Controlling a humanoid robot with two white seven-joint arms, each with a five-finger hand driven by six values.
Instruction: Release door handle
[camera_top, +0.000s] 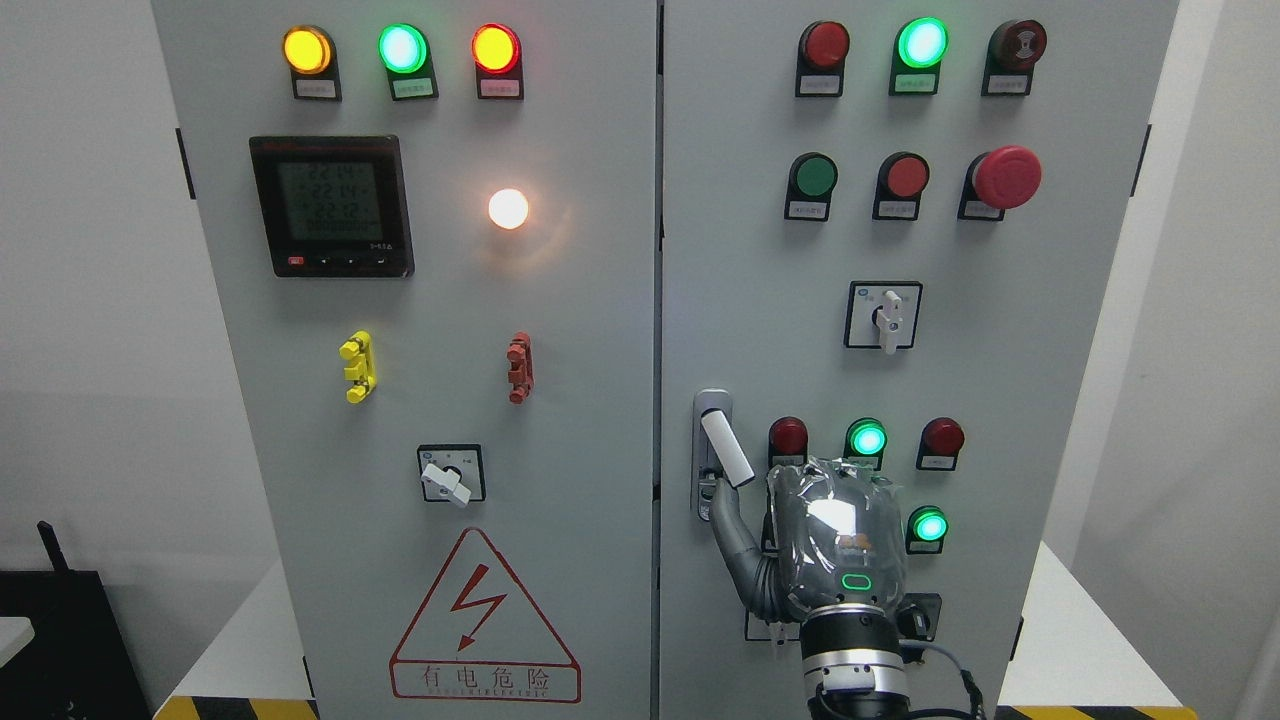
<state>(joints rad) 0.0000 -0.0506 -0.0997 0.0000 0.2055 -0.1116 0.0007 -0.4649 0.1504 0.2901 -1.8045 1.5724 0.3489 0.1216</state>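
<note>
While its arm rises from the bottom edge right of the middle, the right hand (838, 540) is held up against the right door (1000, 380) of the grey electrical cabinet, its back in a crinkled, glossy plastic wrap with a small green-lit oval. One grey finger (733, 535) reaches up and left, its tip touching the lower end of the door handle (727, 448); the other fingers are hidden behind the palm, so whether they curl or spread cannot be told, and nothing is clasped in view. The handle is a white bar swung out of its long silver recess, tilted with its lower end to the right, near the door's left edge at mid height. Around the hand sit four small round lamps: two dark red, two glowing green. Higher on this door are one white rotary switch (887, 316) in a black square frame, then a green button, a red button and one large red mushroom stop button (1005, 177), and a top row of three more round fittings, the middle one lit green. The left door (420, 400) carries three lit lamps in a row, orange, green, orange-red, one black digital meter (332, 206), one glowing white lamp, one yellow clip, one red clip, a second rotary switch and a red triangular lightning warning sign (484, 620). The cabinet stands on a white floor (1090, 650).
</note>
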